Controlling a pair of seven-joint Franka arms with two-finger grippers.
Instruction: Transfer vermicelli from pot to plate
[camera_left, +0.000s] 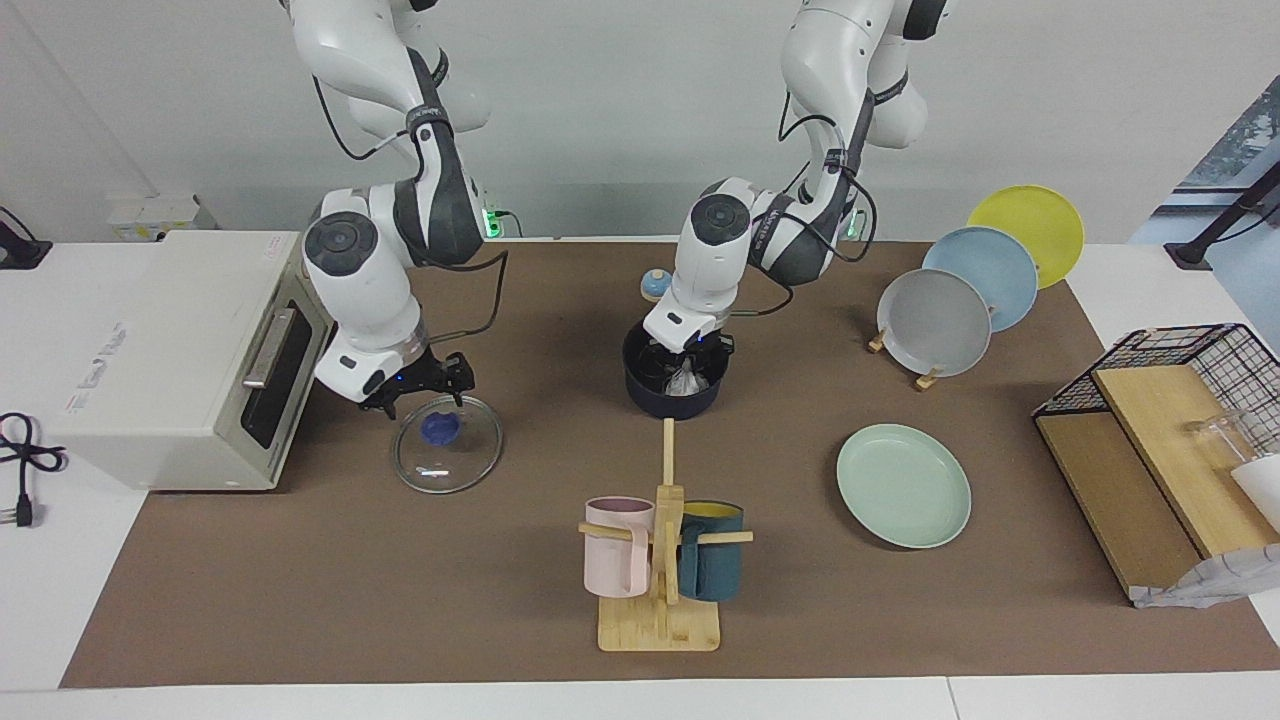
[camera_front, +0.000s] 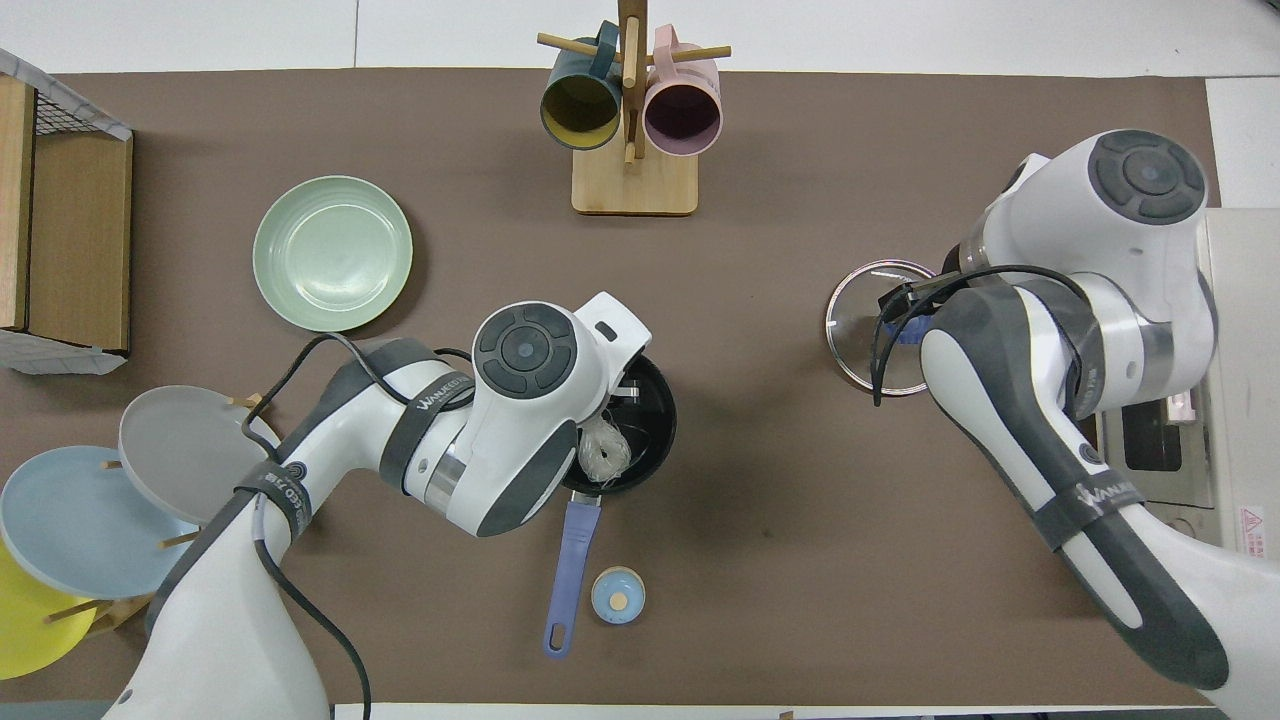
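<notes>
The dark navy pot (camera_left: 650, 392) stands mid-table, its blue handle (camera_front: 570, 575) pointing toward the robots. One wrapped bundle of vermicelli (camera_left: 688, 380) lies inside it and also shows in the overhead view (camera_front: 605, 452). My left gripper (camera_left: 689, 358) reaches down into the pot, right over the bundle; its own hand hides the tips from above. The mint-green plate (camera_left: 903, 485) lies bare toward the left arm's end of the table, farther from the robots than the pot. My right gripper (camera_left: 425, 390) hangs open just above the glass lid (camera_left: 447, 445) with its blue knob.
A toaster oven (camera_left: 190, 350) stands at the right arm's end. A wooden mug rack (camera_left: 662, 560) with two mugs stands farther out than the pot. Grey, light blue and yellow plates (camera_left: 935, 320) stand in a rack. A wire basket (camera_left: 1170, 440) holds boards. A small blue disc (camera_front: 617, 595) lies beside the pot's handle.
</notes>
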